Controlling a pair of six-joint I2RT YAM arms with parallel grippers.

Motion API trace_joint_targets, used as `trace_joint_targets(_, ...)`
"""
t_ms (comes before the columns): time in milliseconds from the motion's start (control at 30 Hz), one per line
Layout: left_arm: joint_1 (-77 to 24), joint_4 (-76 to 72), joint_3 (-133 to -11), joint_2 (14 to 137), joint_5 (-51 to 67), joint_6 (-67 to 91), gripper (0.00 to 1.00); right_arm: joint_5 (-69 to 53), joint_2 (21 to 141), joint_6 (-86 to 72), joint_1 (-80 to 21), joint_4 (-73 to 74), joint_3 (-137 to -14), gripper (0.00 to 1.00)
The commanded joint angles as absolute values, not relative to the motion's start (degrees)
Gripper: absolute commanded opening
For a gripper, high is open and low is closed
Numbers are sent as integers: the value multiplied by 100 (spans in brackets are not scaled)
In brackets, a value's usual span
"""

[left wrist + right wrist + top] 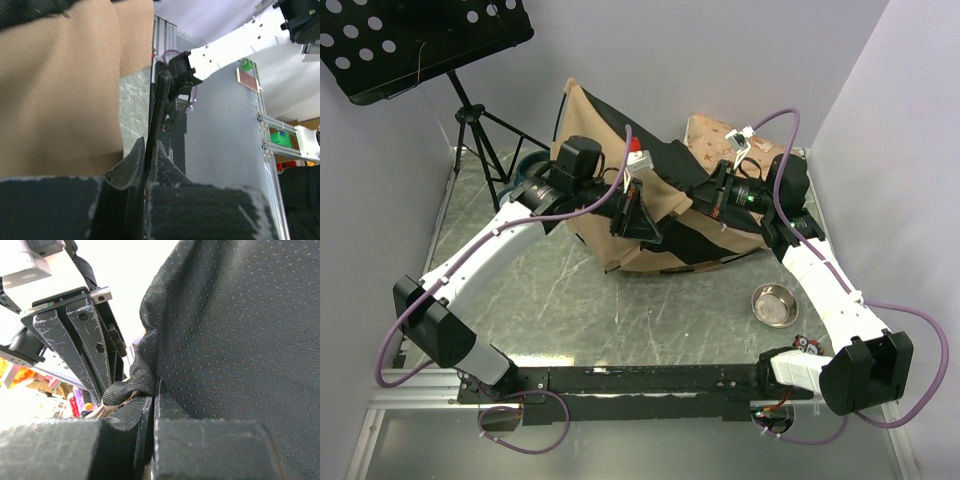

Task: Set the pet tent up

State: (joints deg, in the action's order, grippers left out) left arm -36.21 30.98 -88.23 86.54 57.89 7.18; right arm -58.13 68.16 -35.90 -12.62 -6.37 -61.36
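A: Where's the tan fabric pet tent (pixel 605 240)?
B: Slumped mid-way on the grey marbled table (pixel 570 310), between both arms. The left gripper (pixel 638 208) reaches in from the left, jaws pinched on its thin black strip (pixel 159 105).
A: And the right gripper (pixel 722 195)?
B: Elbow bent, angled inward, clamped on the tent's black dotted fabric (pixel 240 330).
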Motion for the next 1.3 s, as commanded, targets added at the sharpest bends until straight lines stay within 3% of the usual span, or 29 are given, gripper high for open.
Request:
trace_joint_targets(0,-3533,3243,-9053,8859,5300,1116,1,-5950,6557,-3533,-1345,-747,-6082,0)
trace_joint_targets(667,-3296,3305,-8666,8851,5282,1099,1,-6214,6609,-4069,-1318,-1266,-6064,0)
trace_joint_targets(1267,-3331,2883,-9334,8939,5502,1634,1,-5845,6601,-2435,-1714,184,-6319,0)
